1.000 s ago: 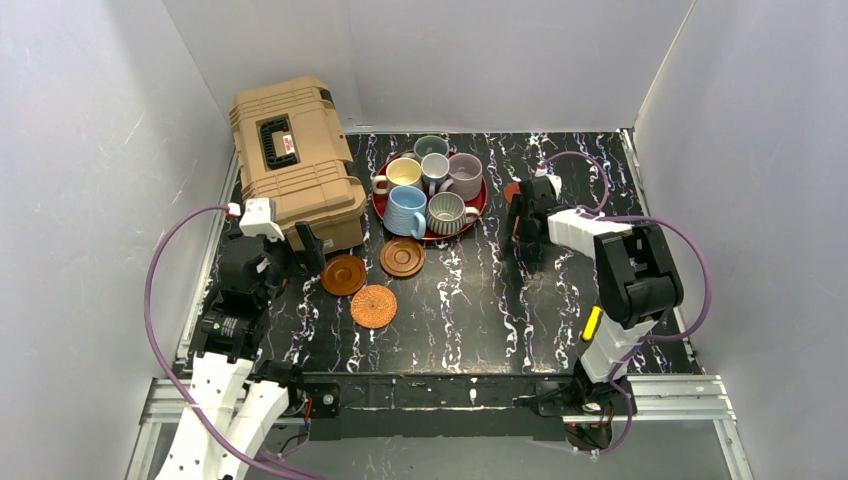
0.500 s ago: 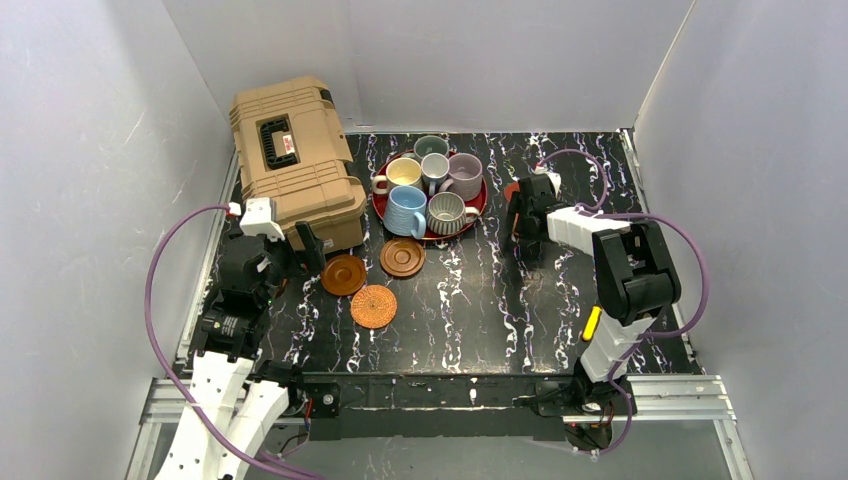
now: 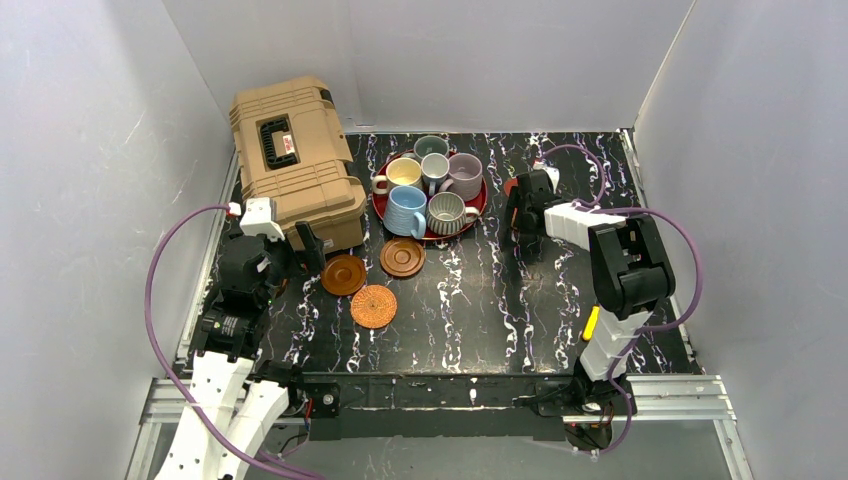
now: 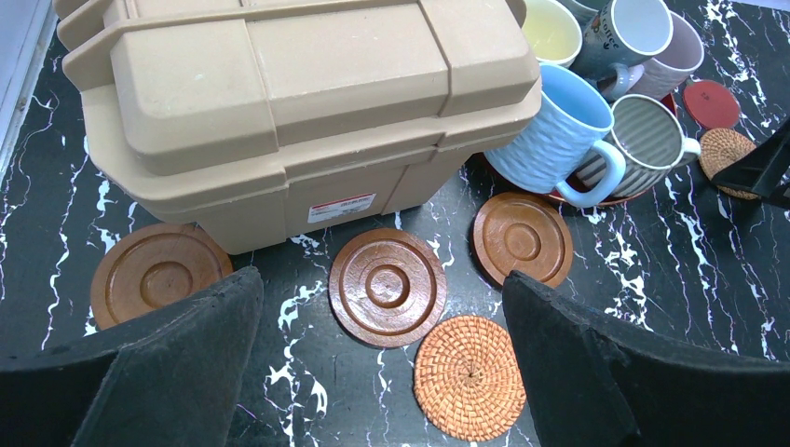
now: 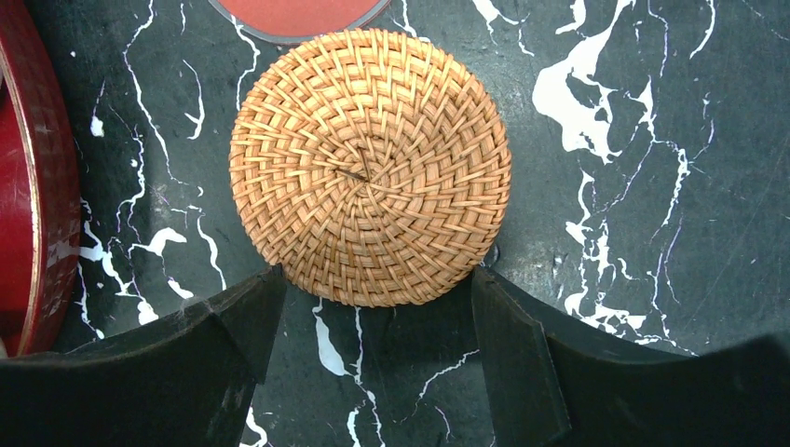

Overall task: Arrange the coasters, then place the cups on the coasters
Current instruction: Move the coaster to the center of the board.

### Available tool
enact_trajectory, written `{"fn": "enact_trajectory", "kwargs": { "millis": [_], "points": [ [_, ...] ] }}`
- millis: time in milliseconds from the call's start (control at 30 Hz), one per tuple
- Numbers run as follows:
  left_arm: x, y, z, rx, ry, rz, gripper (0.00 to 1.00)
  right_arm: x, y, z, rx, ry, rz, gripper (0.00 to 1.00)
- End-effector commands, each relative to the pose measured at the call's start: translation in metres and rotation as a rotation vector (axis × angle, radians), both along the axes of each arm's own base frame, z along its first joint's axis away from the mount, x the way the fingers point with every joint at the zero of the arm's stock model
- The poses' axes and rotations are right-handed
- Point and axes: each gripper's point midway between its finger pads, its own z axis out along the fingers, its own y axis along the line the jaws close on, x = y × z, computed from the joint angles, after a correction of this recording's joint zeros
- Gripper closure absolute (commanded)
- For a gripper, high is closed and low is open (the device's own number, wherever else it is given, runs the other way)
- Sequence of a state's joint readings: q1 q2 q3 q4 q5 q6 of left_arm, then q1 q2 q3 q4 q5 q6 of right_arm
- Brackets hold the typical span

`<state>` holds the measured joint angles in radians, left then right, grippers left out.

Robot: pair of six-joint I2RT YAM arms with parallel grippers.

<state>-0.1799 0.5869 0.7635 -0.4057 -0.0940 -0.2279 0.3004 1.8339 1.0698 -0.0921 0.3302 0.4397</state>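
Several cups (image 3: 432, 186) stand together on a red tray (image 3: 428, 238). Two brown wood coasters (image 3: 343, 274) (image 3: 402, 257) and an orange woven coaster (image 3: 374, 306) lie in front of it. A third wood coaster (image 4: 160, 272) lies by the case in the left wrist view. My left gripper (image 4: 382, 372) hangs open above the table, near these coasters. My right gripper (image 5: 373, 284) is open and low, right of the tray. Its fingertips (image 5: 265, 289) flank the near rim of a second woven coaster (image 5: 370, 166). A pinkish-red coaster (image 5: 298, 14) lies just beyond that one.
A tan hard case (image 3: 295, 160) fills the back left, close beside the tray and the wood coasters. The tray's red rim (image 5: 37, 186) runs just left of my right gripper. White walls close in the black marbled table (image 3: 470, 310) on three sides.
My right gripper has moved a little toward the back of the table, up to the woven coaster. The left arm, coasters and cups have not moved.
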Motion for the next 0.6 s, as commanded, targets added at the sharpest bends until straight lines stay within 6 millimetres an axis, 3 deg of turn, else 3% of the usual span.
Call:
{"fn": "enact_trajectory", "kwargs": {
  "millis": [0, 200, 300, 367, 567],
  "points": [
    [-0.001, 0.001, 0.002, 0.005, 0.002, 0.004, 0.01, -0.028, 0.000, -0.042, 0.018, 0.156, 0.006, 0.20],
    [-0.001, 0.001, 0.002, 0.005, 0.002, 0.004, 0.01, -0.027, 0.003, -0.041, 0.034, 0.149, 0.011, 0.17],
    [-0.001, 0.001, 0.002, 0.007, 0.001, 0.004, 0.01, -0.026, 0.004, -0.035, 0.043, 0.139, 0.018, 0.08],
    [-0.001, 0.001, 0.002, 0.006, 0.000, 0.004, 0.01, -0.027, 0.005, -0.028, 0.045, 0.130, 0.024, 0.02],
    [-0.001, 0.002, 0.002, 0.007, 0.001, 0.006, 0.01, -0.035, 0.001, 0.007, 0.049, 0.075, 0.032, 0.02]
  ]
}}
